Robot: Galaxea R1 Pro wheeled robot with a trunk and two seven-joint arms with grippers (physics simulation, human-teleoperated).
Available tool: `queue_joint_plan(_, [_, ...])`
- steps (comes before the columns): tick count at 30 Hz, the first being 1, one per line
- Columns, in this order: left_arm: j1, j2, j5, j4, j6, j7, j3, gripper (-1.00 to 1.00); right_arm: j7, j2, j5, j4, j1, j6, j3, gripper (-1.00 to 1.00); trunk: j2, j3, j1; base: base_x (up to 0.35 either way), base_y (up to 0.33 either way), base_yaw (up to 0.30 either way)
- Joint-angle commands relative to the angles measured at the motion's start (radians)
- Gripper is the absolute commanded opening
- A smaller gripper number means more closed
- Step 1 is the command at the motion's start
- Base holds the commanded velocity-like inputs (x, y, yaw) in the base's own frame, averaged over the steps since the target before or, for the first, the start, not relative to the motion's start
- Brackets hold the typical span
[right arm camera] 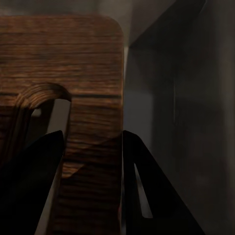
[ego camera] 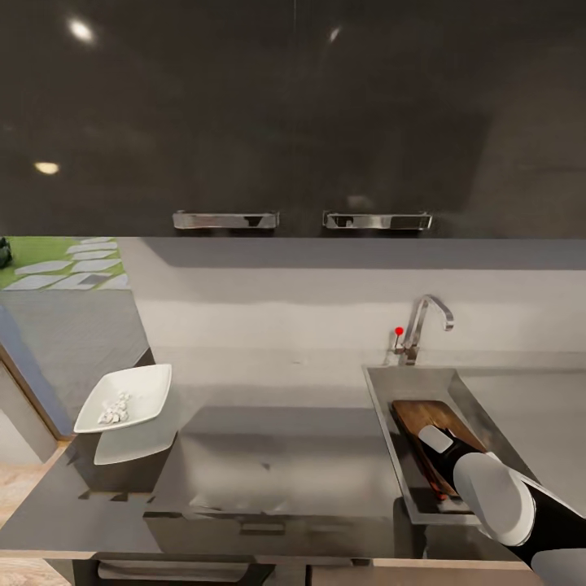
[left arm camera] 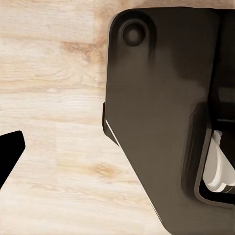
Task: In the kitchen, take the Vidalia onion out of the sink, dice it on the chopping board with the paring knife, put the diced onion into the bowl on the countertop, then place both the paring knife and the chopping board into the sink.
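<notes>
Though arm-hidden, chopping board (ego camera: 426,417) in sink (ego camera: 382,399)

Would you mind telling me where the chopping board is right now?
In the head view, the chopping board lies inside the sink at the right, below the tap, with the right gripper closed around its handle end.
</notes>
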Motion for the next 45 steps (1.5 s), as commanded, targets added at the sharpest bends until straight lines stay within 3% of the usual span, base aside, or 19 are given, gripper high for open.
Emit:
queue_joint_plan(1, [0.0,0.0,0.006,-0.001,-0.002,0.006,-0.005,1.0,-0.001,0.0,-0.01,-0.001,-0.001,-0.004,0.007,-1.0,-0.002,-0.002,0.001,0.0,0.0,0.0])
queue_joint_plan(10, [0.0,0.0,0.006,-0.001,-0.002,0.006,-0.005,1.0,0.001,0.001,-0.01,-0.016,-0.001,-0.006,0.008,-1.0,-0.002,-0.002,0.001,0.0,0.0,0.0])
queue_joint_plan(16, [0.0,0.0,0.006,0.0,-0.002,0.006,-0.005,1.0,0.052,0.0,-0.01,-0.017,-0.001,-0.036,0.009,-1.0,-0.002,-0.002,0.001,0.0,0.0,0.0])
queue_joint_plan(26, [0.0,0.0,0.006,0.0,-0.002,0.006,-0.005,1.0,0.064,0.003,-0.01,-0.017,-0.001,-0.04,0.01,-1.0,-0.002,-0.002,0.001,0.0,0.0,0.0])
queue_joint_plan(45, [0.0,0.0,0.006,0.0,-0.002,0.006,-0.005,1.0,0.065,0.003,-0.011,-0.016,-0.001,-0.04,0.009,-1.0,-0.002,-0.026,0.001,0.047,-0.028,0.0])
